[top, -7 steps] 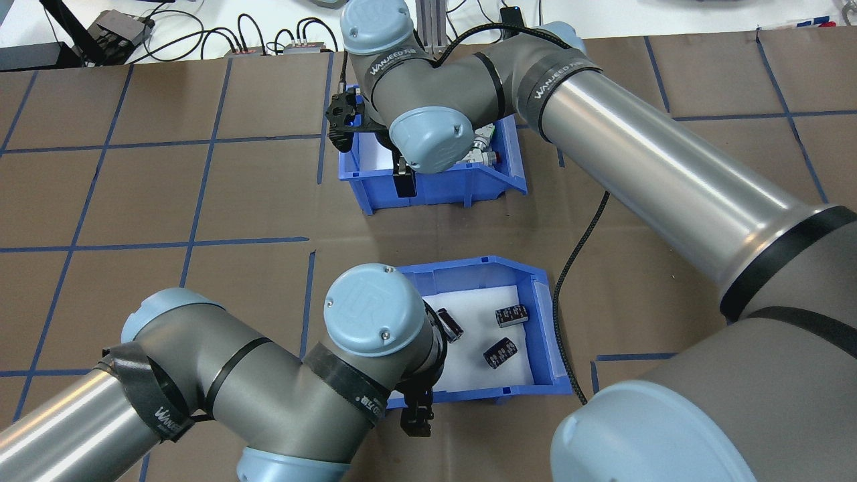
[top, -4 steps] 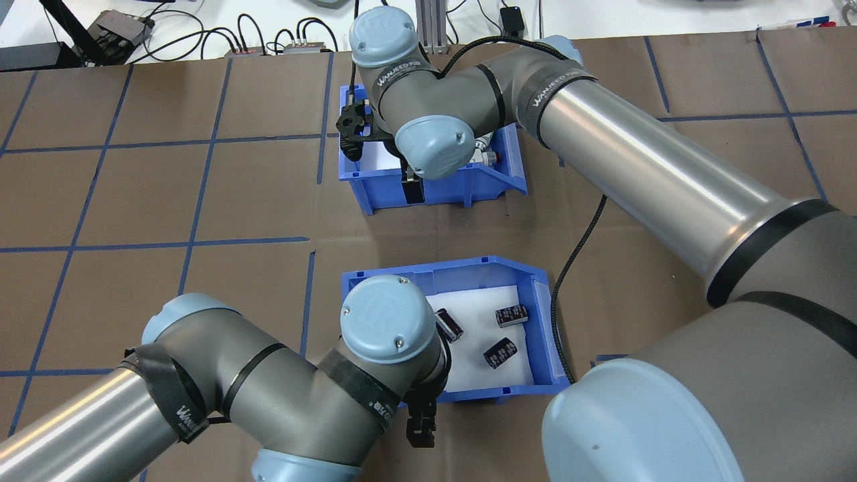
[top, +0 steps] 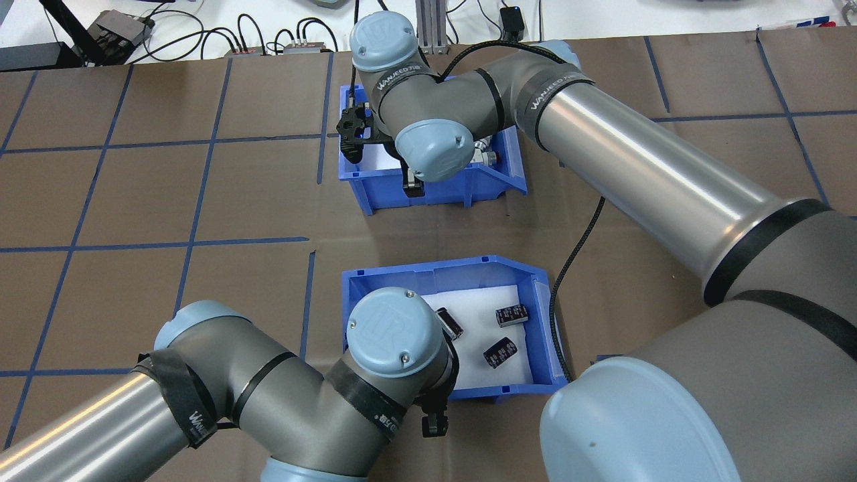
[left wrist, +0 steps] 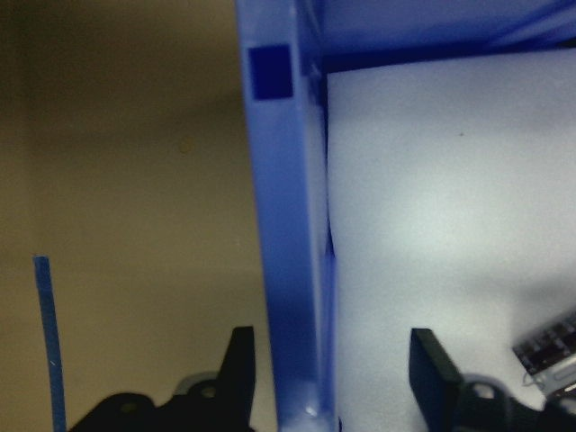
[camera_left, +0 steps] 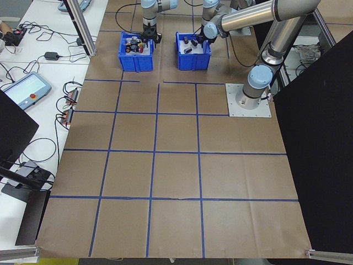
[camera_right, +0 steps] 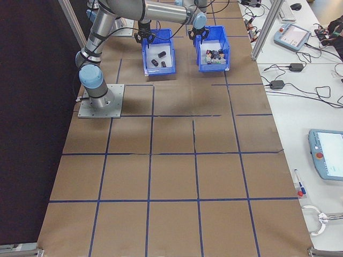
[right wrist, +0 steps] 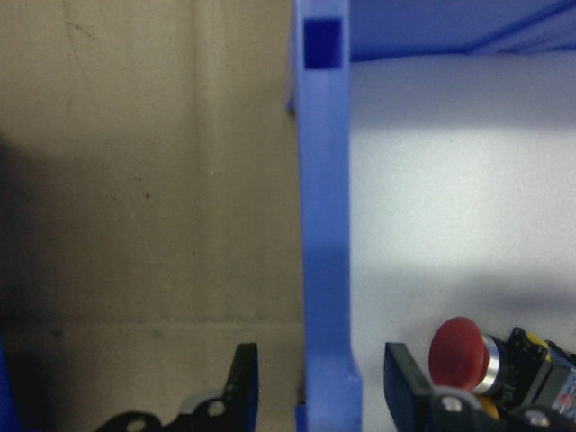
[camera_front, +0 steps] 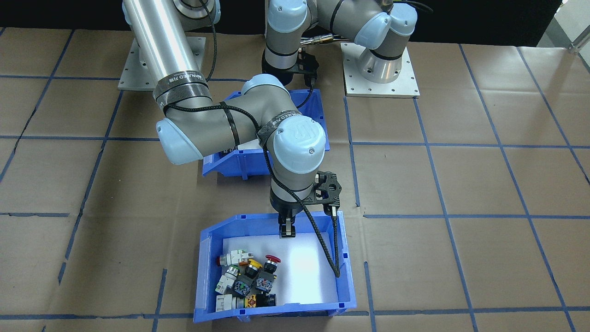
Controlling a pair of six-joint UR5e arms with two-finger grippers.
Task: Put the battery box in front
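Left end effector [left wrist: 328, 378] spread wide, straddling wall of blue plastic foam-lined battery box [top: 535, 294]; right end effector [right wrist: 315, 382] likewise spread astride blue push-button bin [camera_front: 343, 272].

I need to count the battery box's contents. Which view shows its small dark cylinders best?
Overhead exterior: three dark brown cylinders lie clear on white foam, one partly under the left arm. Both side views show them tiny, the left wrist view clips one, and in the front-facing view the arm hides them.

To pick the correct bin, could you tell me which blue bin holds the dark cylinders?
The battery box, nearer the robot, under the left gripper; the far bin holds coloured push-buttons.
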